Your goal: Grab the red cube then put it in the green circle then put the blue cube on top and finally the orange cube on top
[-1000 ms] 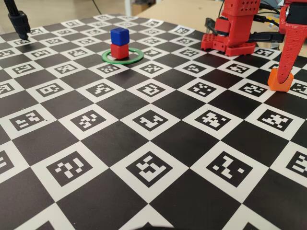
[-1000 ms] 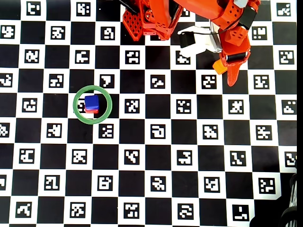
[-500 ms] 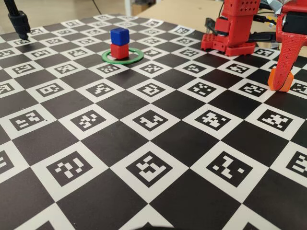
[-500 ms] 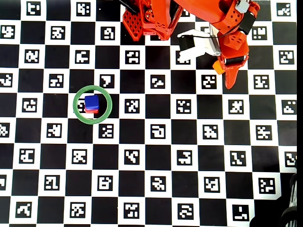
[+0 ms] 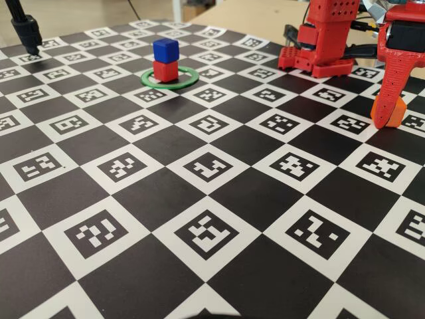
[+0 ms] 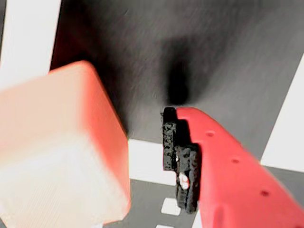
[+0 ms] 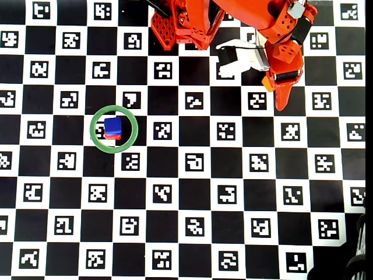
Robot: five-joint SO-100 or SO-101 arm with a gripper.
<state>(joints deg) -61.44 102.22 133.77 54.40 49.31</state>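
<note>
The blue cube (image 5: 165, 48) sits on the red cube (image 5: 165, 70) inside the green circle (image 5: 187, 80). From overhead the blue cube (image 7: 112, 125) covers most of the red cube (image 7: 115, 137), within the green circle (image 7: 93, 129). The orange cube (image 5: 394, 111) rests on the board at the right. My gripper (image 5: 387, 118) reaches down at it, one red finger in front of the cube. Overhead, the orange cube (image 7: 267, 83) peeks out beside the gripper (image 7: 274, 93). In the wrist view the orange cube (image 6: 61, 156) fills the left, a gap apart from the finger's black pad (image 6: 178, 156). The other jaw is out of view.
The red arm base (image 5: 319, 40) stands at the back right of the checkered marker board (image 5: 199, 166). A black stand (image 5: 26, 30) rises at the back left corner. A dark object (image 7: 358, 265) shows at the overhead view's lower right edge.
The gripper has shifted a little toward the orange cube, its finger now crossing in front of it in the fixed view. The cube and the stack have not moved.
</note>
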